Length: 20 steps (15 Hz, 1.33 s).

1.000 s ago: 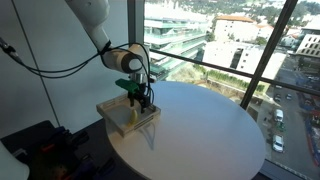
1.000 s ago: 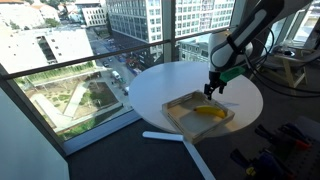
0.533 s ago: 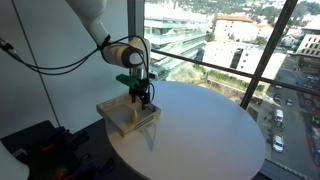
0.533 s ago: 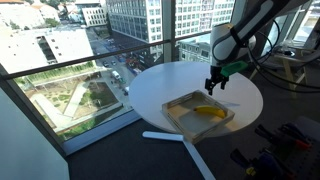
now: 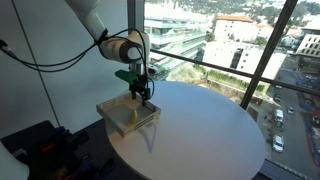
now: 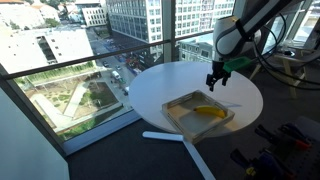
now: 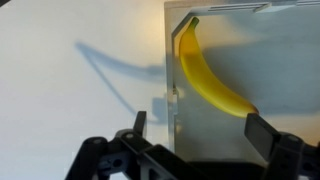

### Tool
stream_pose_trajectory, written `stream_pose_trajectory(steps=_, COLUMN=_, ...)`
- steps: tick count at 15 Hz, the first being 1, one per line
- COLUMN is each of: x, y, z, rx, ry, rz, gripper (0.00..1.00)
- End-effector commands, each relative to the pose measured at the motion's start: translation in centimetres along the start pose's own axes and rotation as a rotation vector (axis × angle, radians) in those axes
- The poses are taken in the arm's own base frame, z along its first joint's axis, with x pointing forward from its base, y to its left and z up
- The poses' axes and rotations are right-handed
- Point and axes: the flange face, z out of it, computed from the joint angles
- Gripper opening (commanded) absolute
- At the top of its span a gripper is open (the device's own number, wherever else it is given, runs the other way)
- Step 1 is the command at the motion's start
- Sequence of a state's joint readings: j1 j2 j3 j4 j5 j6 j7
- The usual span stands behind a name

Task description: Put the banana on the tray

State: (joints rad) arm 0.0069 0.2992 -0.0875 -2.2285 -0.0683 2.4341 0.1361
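Note:
The yellow banana (image 6: 208, 111) lies flat on the pale bottom of the square wooden tray (image 6: 180, 120), near its far side. From the wrist view the banana (image 7: 205, 70) runs along the tray's low rim (image 7: 170, 85). My gripper (image 6: 215, 83) hangs above the tray's far edge, apart from the banana. Its jaws are open with nothing between them. In an exterior view the gripper (image 5: 143, 97) is over the tray (image 5: 115, 122), which sits at the table's edge. In the wrist view the gripper (image 7: 200, 130) frames the tray floor below the banana.
The tray rests on a round white table (image 6: 165, 85) beside floor-to-ceiling windows (image 5: 220, 50). Dark equipment (image 6: 275, 150) stands on the floor by the table. Black cables (image 5: 40, 60) hang along the arm.
The open gripper has risen a little above the tray. The banana and tray have not moved.

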Motion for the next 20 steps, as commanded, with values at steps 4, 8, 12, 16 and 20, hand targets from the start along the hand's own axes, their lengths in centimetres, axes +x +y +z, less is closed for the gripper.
stream_pose_trajectory(steps=4, x=-2.3, y=1.0, z=-2.5, rx=0.013, ry=0.019, rz=0.032, gripper=1.00)
stream_pose_trajectory(steps=8, x=-3.3, y=1.2, z=-3.2, rx=0.019, ry=0.027, rz=0.033, gripper=1.00)
stream_pose_trajectory(steps=12, x=-4.0, y=1.4, z=-4.1, rx=0.023, ry=0.037, rz=0.036, gripper=1.00)
stream_pose_trajectory(steps=16, x=-4.6, y=1.7, z=-4.9, rx=0.029, ry=0.051, rz=0.040, gripper=1.00)
stream_pose_trajectory(steps=20, x=-5.1, y=2.1, z=-5.7, rx=0.034, ry=0.065, rz=0.046, gripper=1.00)
